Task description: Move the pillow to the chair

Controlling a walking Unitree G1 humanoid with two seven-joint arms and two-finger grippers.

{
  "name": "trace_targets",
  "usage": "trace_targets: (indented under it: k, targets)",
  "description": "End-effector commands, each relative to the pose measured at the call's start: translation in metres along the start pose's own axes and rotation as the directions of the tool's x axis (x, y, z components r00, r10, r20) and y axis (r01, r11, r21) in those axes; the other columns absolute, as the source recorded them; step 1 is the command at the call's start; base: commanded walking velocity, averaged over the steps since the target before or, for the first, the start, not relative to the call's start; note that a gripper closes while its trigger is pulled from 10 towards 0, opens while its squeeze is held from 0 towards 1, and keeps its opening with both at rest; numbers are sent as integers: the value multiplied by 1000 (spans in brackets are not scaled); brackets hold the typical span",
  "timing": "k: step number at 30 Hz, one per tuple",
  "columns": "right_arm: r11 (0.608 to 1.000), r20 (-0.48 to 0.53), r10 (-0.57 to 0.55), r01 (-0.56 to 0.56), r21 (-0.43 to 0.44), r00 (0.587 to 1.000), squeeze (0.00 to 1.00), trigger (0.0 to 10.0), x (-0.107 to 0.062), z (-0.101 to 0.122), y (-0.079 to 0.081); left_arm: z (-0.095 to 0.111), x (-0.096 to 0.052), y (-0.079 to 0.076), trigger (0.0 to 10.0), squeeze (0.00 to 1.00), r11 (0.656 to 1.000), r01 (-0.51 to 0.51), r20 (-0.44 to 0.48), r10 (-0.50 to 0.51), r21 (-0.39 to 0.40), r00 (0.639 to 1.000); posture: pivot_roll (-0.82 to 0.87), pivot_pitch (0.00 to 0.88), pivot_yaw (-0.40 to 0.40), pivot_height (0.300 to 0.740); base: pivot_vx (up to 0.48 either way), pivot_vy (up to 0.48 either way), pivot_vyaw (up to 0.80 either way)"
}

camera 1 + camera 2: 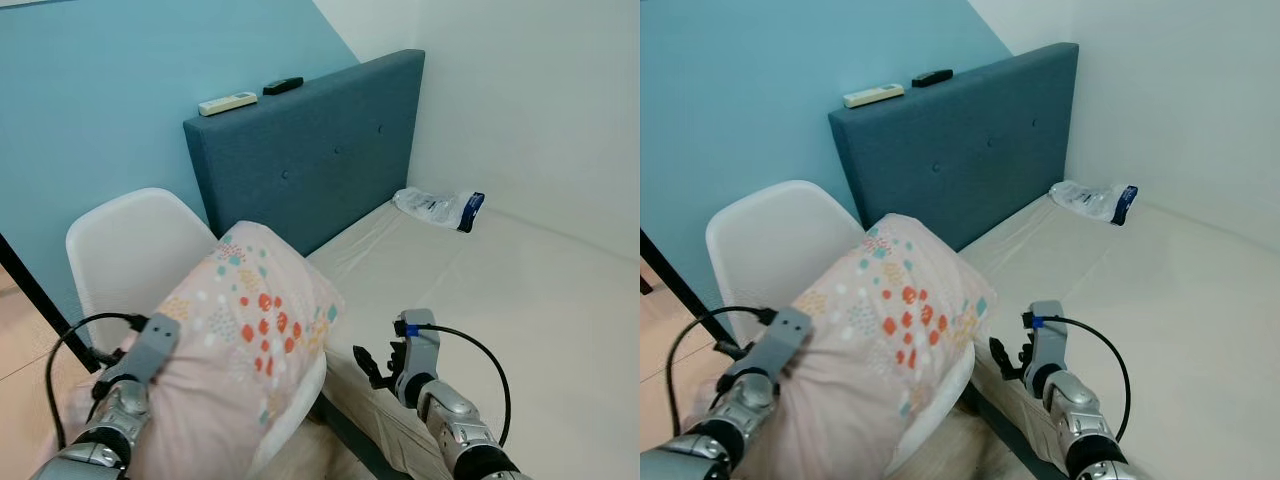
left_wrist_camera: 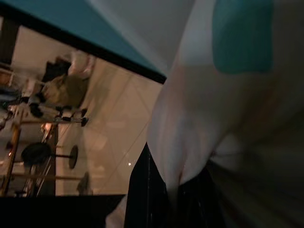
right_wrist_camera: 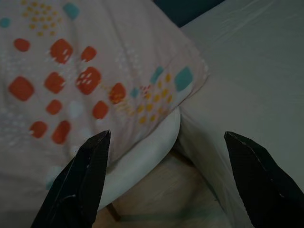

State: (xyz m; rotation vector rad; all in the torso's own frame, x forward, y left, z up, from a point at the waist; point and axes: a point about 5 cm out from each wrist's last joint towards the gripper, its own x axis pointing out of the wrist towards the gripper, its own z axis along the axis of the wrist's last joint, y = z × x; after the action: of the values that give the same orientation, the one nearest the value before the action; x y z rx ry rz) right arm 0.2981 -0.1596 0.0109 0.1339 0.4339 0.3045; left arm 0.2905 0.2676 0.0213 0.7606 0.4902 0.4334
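Observation:
The pink pillow (image 1: 235, 340), printed with red, yellow and teal spots, lies on the seat of the white chair (image 1: 125, 250) and leans against its back. My left gripper (image 2: 175, 190) is at the pillow's near left side, shut on a fold of its fabric, its fingers half buried in the cloth. My right gripper (image 1: 372, 366) hovers open just right of the pillow's lower corner, above the gap between the chair seat (image 3: 147, 152) and the bed. Nothing is between its fingers (image 3: 80, 180).
The bed (image 1: 520, 300) with a bare cream mattress fills the right side, close against the chair. Its blue headboard (image 1: 310, 150) carries a white remote (image 1: 227, 102) and a black remote (image 1: 283, 85). A plastic bag (image 1: 440, 208) lies on the mattress. A black pole (image 1: 30, 290) slants at left.

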Motion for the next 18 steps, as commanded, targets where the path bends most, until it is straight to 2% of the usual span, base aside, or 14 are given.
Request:
trace_targets:
  k: [1, 3, 5, 8, 9, 11, 14, 16, 17, 18]
  targets:
    - [1000, 16, 4, -4, 5, 1000, 0, 10000, 1, 1, 4, -4, 5, 15, 10000, 0, 997, -77, -14, 77, -14, 997, -138, 0, 29, 740, 0, 0, 0]
    - [1000, 17, 1, -1, 5, 1000, 0, 10000, 1, 1, 3, 1, 6, 17, 10000, 0, 995, -96, 7, 96, -38, 995, -137, 0, 28, 740, 0, 0, 0]
    - [1000, 16, -4, 4, 0, 1000, 0, 10000, 1, 1, 2, 8, 6, 15, 10000, 0, 992, -73, 22, 76, -106, 997, -134, 0, 27, 740, 0, 0, 0]
    - [1000, 9, -23, 23, -13, 1000, 0, 10000, 1, 2, 0, 23, 3, 0, 10000, 0, 982, 41, 76, -27, -183, 997, -129, 0, 27, 740, 0, 0, 0]
    - [999, 4, -36, 36, -20, 999, 0, 10000, 1, 2, -1, 29, 0, -8, 10000, 0, 972, 96, 104, -75, -213, 992, -129, 0, 27, 740, 0, 0, 0]
    - [998, -9, -64, 64, -30, 998, 0, 10000, 1, 1, -3, 41, -8, -27, 10000, 0, 931, 225, 149, -188, -288, 971, -127, 0, 28, 740, 0, 0, 0]
    - [997, -16, -74, 73, -36, 997, 0, 10000, 1, 0, -4, 45, -11, -34, 10000, 0, 913, 264, 165, -222, -310, 961, -127, 0, 28, 740, 0, 0, 0]
    - [996, -12, -79, 79, -36, 997, 0, 10000, 0, 1, -5, 50, -19, -49, 10000, 0, 867, 322, 168, -277, -380, 946, -132, 0, 30, 730, 0, 0, 0]
    - [996, -12, -79, 79, -36, 997, 0, 10000, 0, 1, -5, 50, -19, -49, 10000, 0, 867, 322, 168, -277, -380, 946, -132, 0, 30, 730, 0, 0, 0]
    - [997, -6, -75, 74, -34, 997, 0, 10000, 0, 1, -4, 50, -22, -53, 10000, 0, 854, 324, 155, -285, -408, 946, -134, 0, 32, 725, 0, 0, 0]
